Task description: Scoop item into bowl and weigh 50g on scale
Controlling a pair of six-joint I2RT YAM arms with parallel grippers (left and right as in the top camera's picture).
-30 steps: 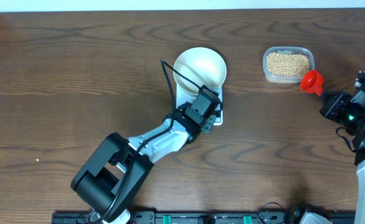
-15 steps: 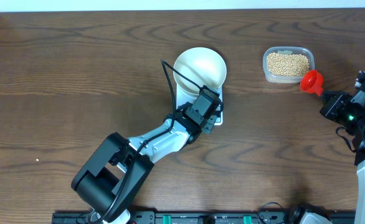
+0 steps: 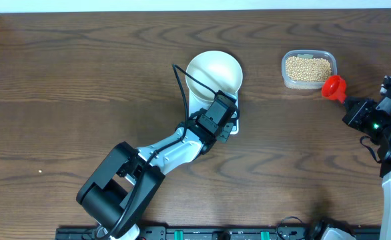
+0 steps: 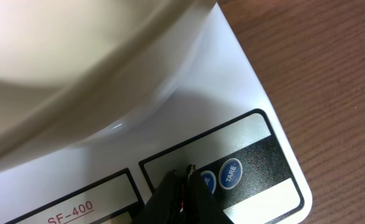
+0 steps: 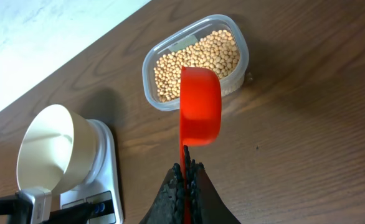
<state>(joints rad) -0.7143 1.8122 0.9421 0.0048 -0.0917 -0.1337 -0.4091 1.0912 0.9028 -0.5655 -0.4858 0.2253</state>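
The white bowl (image 3: 213, 72) stands on the white scale (image 3: 198, 104) at mid-table, and no beans show in it. My left gripper (image 3: 227, 122) is shut, its tips (image 4: 186, 170) down on the scale's (image 4: 232, 87) front panel at the round button just left of the TARE button (image 4: 230, 173). Overhanging the platform is the bowl's wall (image 4: 58, 62). My right gripper (image 5: 185, 167) is shut on the handle of a red scoop (image 5: 200, 106), held just short of the clear tub of beige beans (image 5: 198, 59). Seen from overhead, the scoop (image 3: 333, 87) hangs beside the tub's (image 3: 307, 69) right corner.
Bare dark wood table surrounds the scale and tub. The left arm stretches diagonally from the near edge (image 3: 122, 180) to the scale. At the right edge stands the right arm (image 3: 389, 133). A pale wall runs along the far table edge (image 5: 39, 37).
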